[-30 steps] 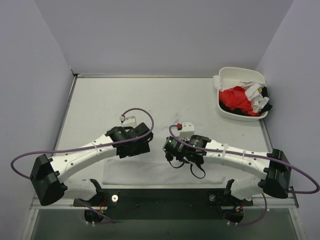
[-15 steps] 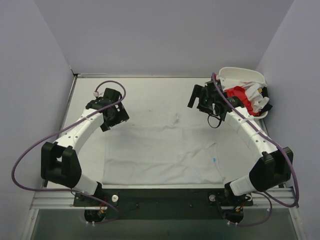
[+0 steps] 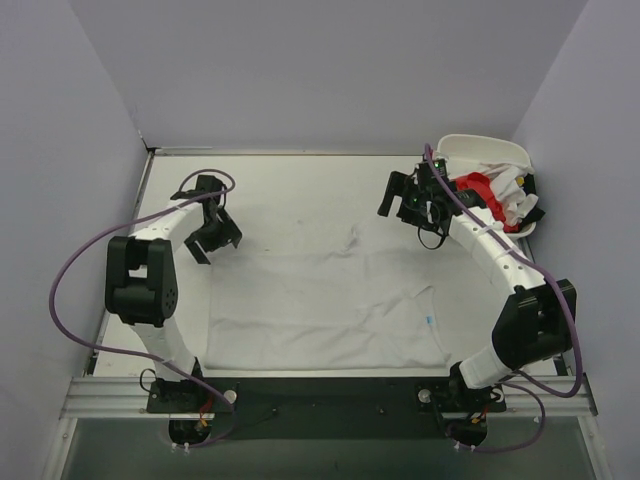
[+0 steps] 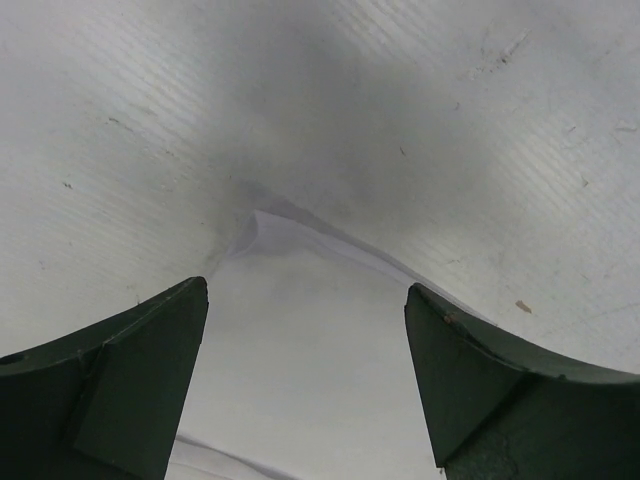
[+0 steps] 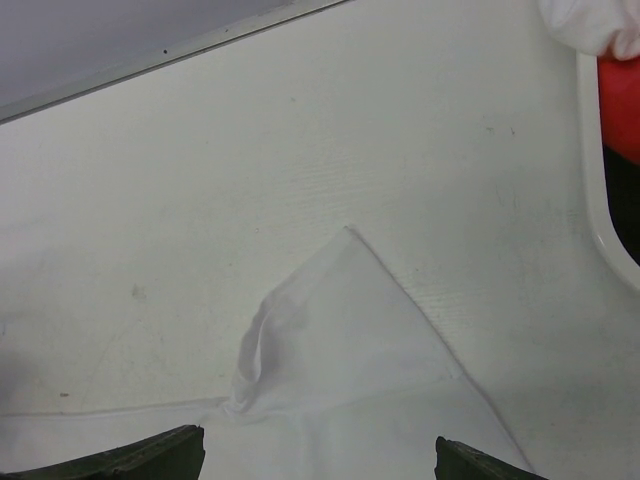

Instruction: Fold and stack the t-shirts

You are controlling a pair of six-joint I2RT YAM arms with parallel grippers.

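I have one white t-shirt [image 3: 320, 300] spread flat on the table [image 3: 300, 180], filling the middle and near part of it. Its small blue neck label [image 3: 430, 320] faces up near the right near corner of the cloth. A wrinkle stands up along the far edge, about midway across.

The left gripper [image 3: 215, 243] hangs over the shirt's far left corner with its fingers [image 4: 110, 380] wide apart and nothing between them. On the left wrist camera I see that corner of the white t-shirt [image 4: 300, 340] framed between the two pads, the edge curled up a little, with bare table beyond it.

The right gripper [image 3: 398, 208] sits over the far right part of the table, just left of the tub [image 3: 480, 148]. Its fingers [image 5: 120, 460] are also spread and grip nothing. On its wrist camera a pointed flap of the white t-shirt [image 5: 350, 330] lies below, creased on its left side, apart from the tub's rim [image 5: 595, 180].

The tub stands in the far right corner and holds a bundled red t-shirt [image 3: 472, 186], more white shirts [image 3: 505, 190] and a bit of black cloth [image 3: 530, 212].
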